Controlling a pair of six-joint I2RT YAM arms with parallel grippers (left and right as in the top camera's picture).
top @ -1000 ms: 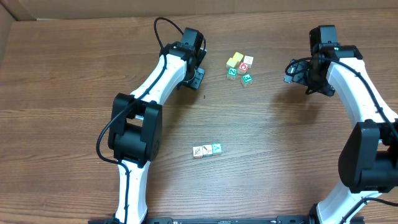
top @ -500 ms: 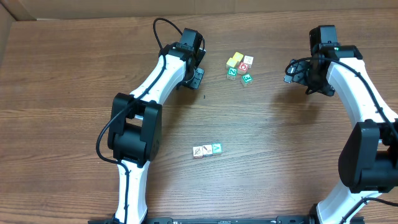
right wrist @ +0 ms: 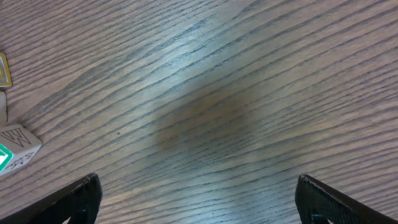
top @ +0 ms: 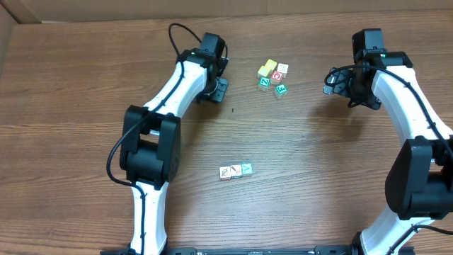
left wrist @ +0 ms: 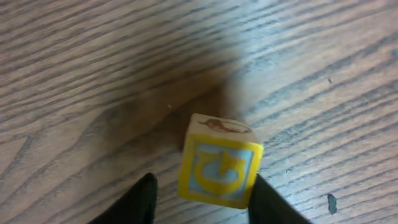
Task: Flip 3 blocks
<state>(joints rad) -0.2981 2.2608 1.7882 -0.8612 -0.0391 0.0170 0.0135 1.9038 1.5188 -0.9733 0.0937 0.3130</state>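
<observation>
The left gripper point(top: 221, 89) has shifted slightly leftward since the earlier frames and is now a little farther from the cluster point(top: 272, 76) of loose cubes at the far side. In the wrist view, a yellow-edged cube point(left wrist: 221, 165) with a yellow letter on its face sits tilted between its fingers point(left wrist: 146, 199). One finger touches it and the other looks just apart, so I cannot tell whether it is gripped. The right gripper point(right wrist: 198, 183) has not moved and stands wide open over the table point(right wrist: 205, 93). The three blocks point(top: 236, 171) lie unmoved in a touching row near the front, well apart from both grippers.
</observation>
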